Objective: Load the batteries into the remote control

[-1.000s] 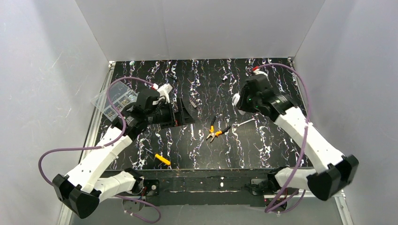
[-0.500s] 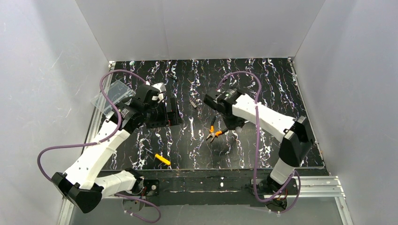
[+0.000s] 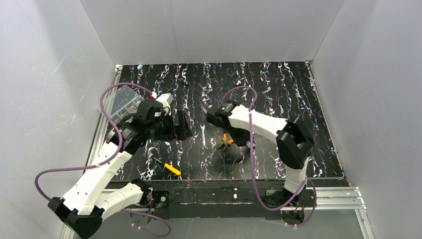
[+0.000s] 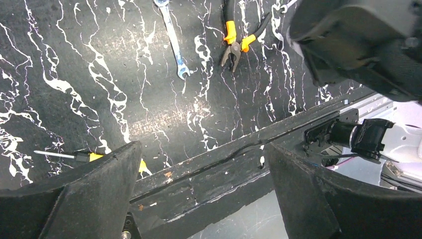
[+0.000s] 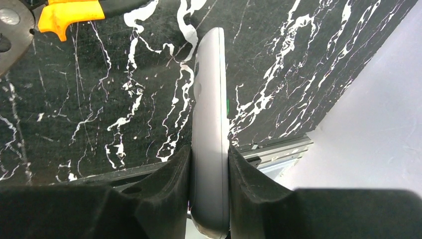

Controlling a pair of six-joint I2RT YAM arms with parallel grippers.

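A black table veined with white sits inside plain white walls. The right gripper is clamped tight on the remote control, with its two dark fingers pressed against both faces. The handset shows edge-on, a slim pale slab running from the bottom centre of the right wrist view up toward the top. A green sliver peeks out at its right edge, too small to tell what it is. Orange-handled pliers lie on the table at the upper left of that view. In the top view this gripper sits at the centre of the frame, with the pliers just below it and a small wrench just left of them. The left gripper, left of centre, is spread wide with nothing between its fingers. A yellow-handled screwdriver lies at lower left, near the table's front edge. A clear plastic box sits at the table's left edge.
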